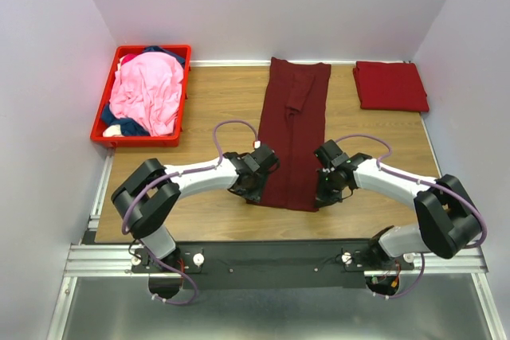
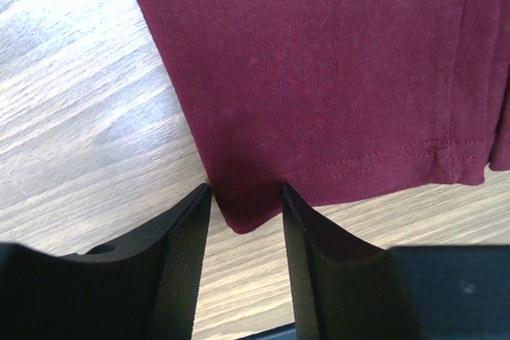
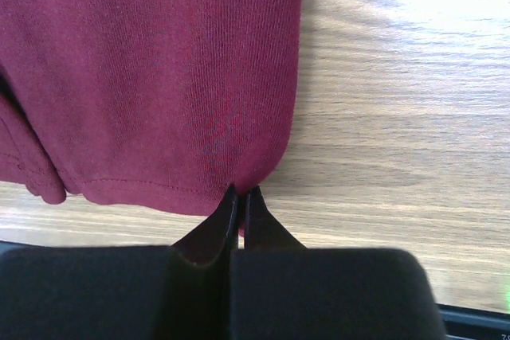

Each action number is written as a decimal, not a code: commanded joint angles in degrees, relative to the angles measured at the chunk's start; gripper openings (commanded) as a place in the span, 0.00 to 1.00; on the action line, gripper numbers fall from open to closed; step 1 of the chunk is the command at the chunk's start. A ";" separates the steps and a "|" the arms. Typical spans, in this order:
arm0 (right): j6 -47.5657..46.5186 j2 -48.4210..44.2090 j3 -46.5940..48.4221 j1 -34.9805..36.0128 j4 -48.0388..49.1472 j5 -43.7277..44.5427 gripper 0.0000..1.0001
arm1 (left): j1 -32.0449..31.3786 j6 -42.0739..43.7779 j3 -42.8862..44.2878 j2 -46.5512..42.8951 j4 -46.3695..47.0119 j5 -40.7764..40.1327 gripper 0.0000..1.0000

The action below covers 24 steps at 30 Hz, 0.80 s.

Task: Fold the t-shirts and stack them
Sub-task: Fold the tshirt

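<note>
A dark maroon t-shirt [image 1: 292,133], folded into a long strip, lies down the middle of the table. My left gripper [image 2: 245,197] is open, its jaws astride the strip's near left corner [image 2: 239,216]. My right gripper [image 3: 241,193] is shut on the strip's near right corner [image 3: 255,173]. A folded red t-shirt [image 1: 390,85] lies at the back right. Pink [image 1: 147,93] and navy [image 1: 123,125] shirts are heaped in the crate.
The red plastic crate [image 1: 100,134] stands at the back left corner. White walls close the table at the back and both sides. Bare wood shows between the crate and the strip and between the strip and the red shirt.
</note>
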 commanded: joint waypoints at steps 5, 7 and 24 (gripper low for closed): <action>-1.83 3.37 -4.51 0.71 0.46 1.46 0.01 | -0.46 -1.13 -0.91 1.65 -3.32 -2.63 0.23; -1.75 1.96 -4.68 0.89 0.46 -0.47 0.01 | -1.16 -1.65 -1.35 0.51 -3.85 -2.46 0.03; 0.21 -8.10 15.04 6.53 -13.60 11.53 0.01 | 0.72 -2.48 2.14 -16.65 -3.25 0.55 0.00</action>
